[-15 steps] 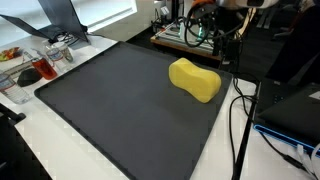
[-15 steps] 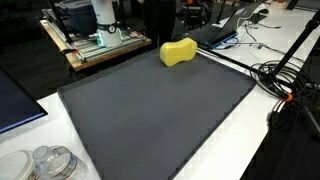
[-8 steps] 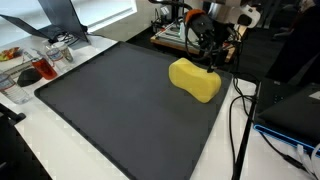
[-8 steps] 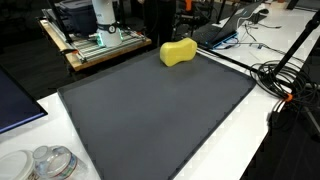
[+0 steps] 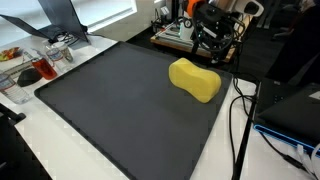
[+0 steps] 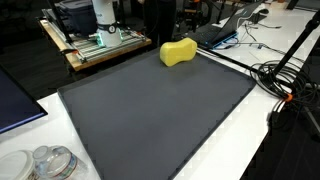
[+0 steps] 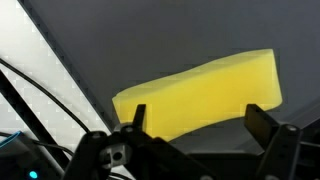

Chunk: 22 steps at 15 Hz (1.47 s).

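Nearest, on the white worktop (image 6: 250,130) — a clear container and a lidded tub. Beyond, a dark mat (image 6: 150,110), with the yellow sponge (image 6: 178,52) lying at its far edge. Above the sponge, fingers (image 7: 262,120) spread wide — released, grasping nothing.

surface: white table (image 5: 60,150) | cover: dark grey mat (image 5: 120,100) lay flat on it, taking up most of the top, with white margins showing along its edges | on mat: yellow sponge (image 5: 194,79) lay near a far corner | beside mat: black cables (image 6: 285,80) trailed along one edge and a clear container and a lidded tub stood at a near corner
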Motion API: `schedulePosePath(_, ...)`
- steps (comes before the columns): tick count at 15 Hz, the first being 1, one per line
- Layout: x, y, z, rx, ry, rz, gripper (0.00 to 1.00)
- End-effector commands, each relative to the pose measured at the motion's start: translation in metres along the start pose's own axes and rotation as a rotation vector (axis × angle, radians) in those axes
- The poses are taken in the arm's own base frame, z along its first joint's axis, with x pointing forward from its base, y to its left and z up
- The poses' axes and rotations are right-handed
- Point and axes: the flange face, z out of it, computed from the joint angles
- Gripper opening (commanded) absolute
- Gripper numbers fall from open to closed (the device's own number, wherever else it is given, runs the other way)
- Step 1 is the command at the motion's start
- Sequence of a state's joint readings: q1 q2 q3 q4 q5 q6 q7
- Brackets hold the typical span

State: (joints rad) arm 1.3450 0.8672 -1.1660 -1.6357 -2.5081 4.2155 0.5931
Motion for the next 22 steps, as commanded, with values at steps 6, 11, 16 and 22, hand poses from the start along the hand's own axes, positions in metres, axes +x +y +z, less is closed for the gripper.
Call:
schedulePosePath(6, -0.004, -0.001, 0.005, 0.005, 0.039, -0.068, 1.00)
schedulePosePath(11, 0.002, 0.006, 0.000, 0.000, 0.020, -0.171, 1.00)
schedulePosePath(16, 0.006, 0.019, -0.011, -0.026, -0.008, -0.275, 1.00)
schedulePosePath(22, 0.018, 0.037, -0.019, -0.054, -0.031, -0.427, 1.00)
